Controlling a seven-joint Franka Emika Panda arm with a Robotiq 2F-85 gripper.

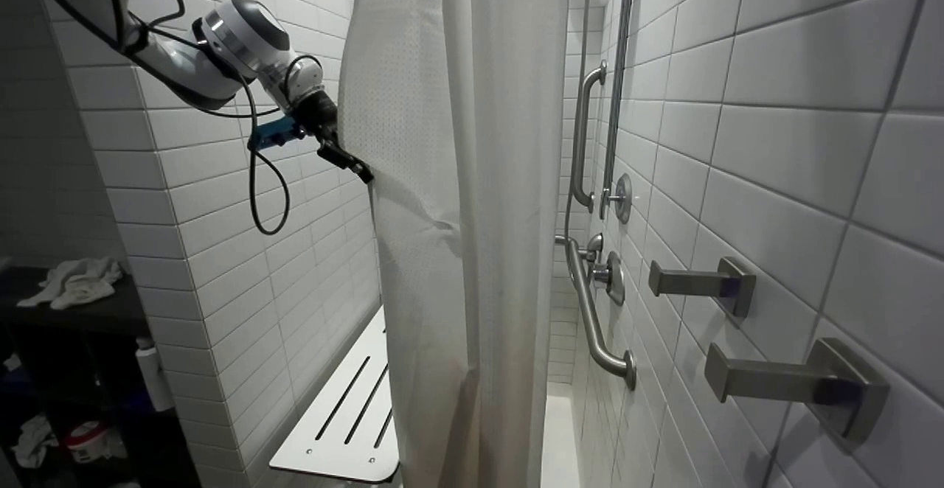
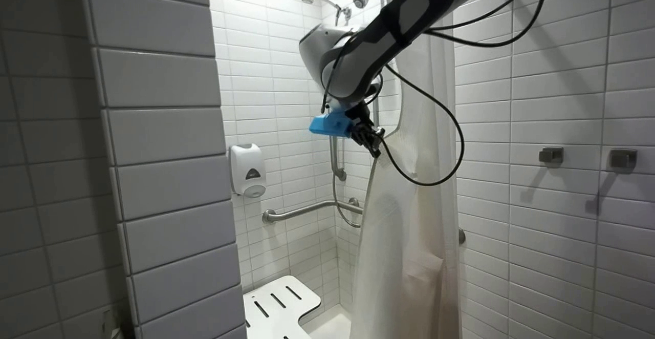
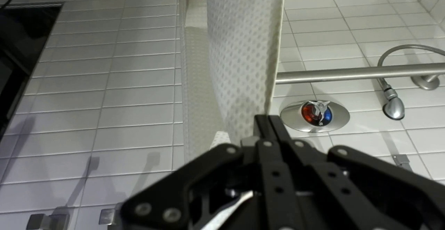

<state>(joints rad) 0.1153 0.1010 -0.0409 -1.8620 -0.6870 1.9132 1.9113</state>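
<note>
A whitish shower curtain with a fine dotted weave hangs in folds in both exterior views (image 1: pixel 487 178) (image 2: pixel 409 226). My black gripper (image 1: pixel 367 175) is at the curtain's free edge, about mid-height. In an exterior view (image 2: pixel 376 153) the edge is pulled out to a point at the fingertips. In the wrist view, the fingers (image 3: pixel 267 117) are close together, with the curtain's edge (image 3: pixel 243 56) running down between their tips. The gripper is shut on the curtain. How much cloth lies between the fingers is hidden.
A white slotted bench (image 1: pixel 346 414) stands by the tiled wall, partly behind the curtain. Steel grab bars (image 1: pixel 590 304), square hooks (image 1: pixel 689 281), a soap dispenser (image 2: pixel 248 170) and a valve (image 3: pixel 314 115) are on the walls. A dark shelf (image 1: pixel 74 318) holds cloths. Cable loops (image 2: pixel 455 139) hang from the arm.
</note>
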